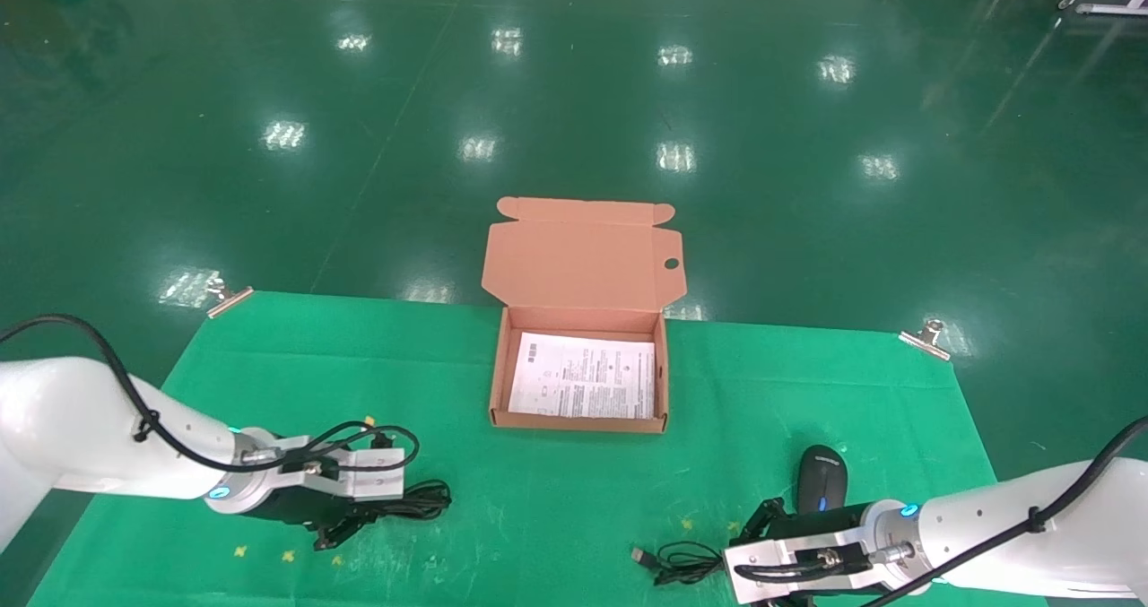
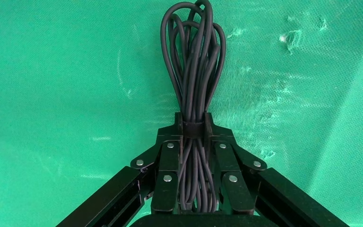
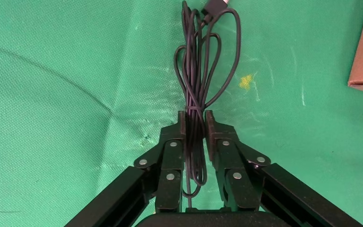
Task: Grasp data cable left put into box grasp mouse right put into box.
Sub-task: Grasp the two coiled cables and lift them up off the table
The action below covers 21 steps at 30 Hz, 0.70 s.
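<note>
Nearest the robot's body, at the front edge of the tabletop (image 1: 807, 383) with its green cloth, both arms are down at work. The right gripper (image 3: 195, 124) sits low at the near right, its jaws drawn in on the mouse's cord (image 3: 199, 71) (a thin black cord in loose loops), with the strands running between the fingertips (image 3: 211, 126); a sliver of gap remains beside the strands, so the hold looks light. The cord's loops trail away from the jaws over the cloth and end in a USB plug (image 1: 638, 554) lying on the tabletop toward the middle. Just beyond this gripper the mouse (image 1: 823, 479) rests flat on the cloth, a small blue light showing on its back, untouched by the jaws themselves.

On the near left, the left gripper (image 2: 192, 124) lies low over the cloth with its jaws pressed onto the data cable (image 2: 192, 61), pinching the bundle at its banded waist. The tidy black loops fan out past the fingertips (image 2: 177, 124) and rest on the cloth; in the head view they stick out from the gripper toward the middle of the tabletop.

Farther back, at the centre of the tabletop, stands the box (image 1: 498, 383), open, its lid (image 1: 583, 262) raised at the far side with a small round hole near one edge. A printed paper sheet (image 1: 583, 376) lies flat inside it. Both the data cable and the mouse are well apart from the box, outside it.

At the tabletop's far corners, metal clips (image 1: 230, 298) hold the cloth.
</note>
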{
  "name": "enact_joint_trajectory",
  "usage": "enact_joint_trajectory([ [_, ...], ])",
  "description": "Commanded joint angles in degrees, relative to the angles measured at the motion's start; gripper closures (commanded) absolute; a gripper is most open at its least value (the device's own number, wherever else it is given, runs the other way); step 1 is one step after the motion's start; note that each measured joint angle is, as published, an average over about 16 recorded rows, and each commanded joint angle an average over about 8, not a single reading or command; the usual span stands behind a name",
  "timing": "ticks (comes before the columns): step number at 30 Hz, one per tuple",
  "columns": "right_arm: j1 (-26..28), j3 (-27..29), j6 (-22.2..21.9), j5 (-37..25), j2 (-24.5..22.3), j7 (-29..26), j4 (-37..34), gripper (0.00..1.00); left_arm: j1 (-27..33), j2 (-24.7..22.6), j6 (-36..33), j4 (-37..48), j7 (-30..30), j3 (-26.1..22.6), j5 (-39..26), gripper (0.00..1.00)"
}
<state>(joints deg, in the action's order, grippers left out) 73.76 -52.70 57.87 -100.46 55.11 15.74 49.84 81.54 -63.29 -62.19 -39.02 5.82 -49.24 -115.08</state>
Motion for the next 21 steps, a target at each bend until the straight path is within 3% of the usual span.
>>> enact_joint_trajectory([
  [1,0.0,0.0,0.0,0.0,0.0,0.0,0.0,1.00,0.0,-0.2,0.1,0.2,0.2,0.0,-0.1,1.00],
  [7,0.7,0.5,0.4,0.4,-0.9,-0.6,0.2,1.00,0.3,2.7,-1.5,-3.6,-2.2,0.8,1.7,1.00],
  [11,2.8,2.8,0.5,2.4,-4.2,-2.6,2.2,1.00,1.1,6.0,-3.1,-8.4,-3.4,1.7,3.1,1.00],
  [17,8.4,7.5,-1.1,4.5,-10.5,-6.2,8.3,1.00,4.8,9.7,-4.0,-16.5,-2.0,3.6,3.4,1.00],
  [21,13.6,9.5,-2.4,3.9,-11.1,-7.5,11.1,1.00,7.7,10.3,-3.5,-21.3,0.1,4.8,3.0,1.00],
])
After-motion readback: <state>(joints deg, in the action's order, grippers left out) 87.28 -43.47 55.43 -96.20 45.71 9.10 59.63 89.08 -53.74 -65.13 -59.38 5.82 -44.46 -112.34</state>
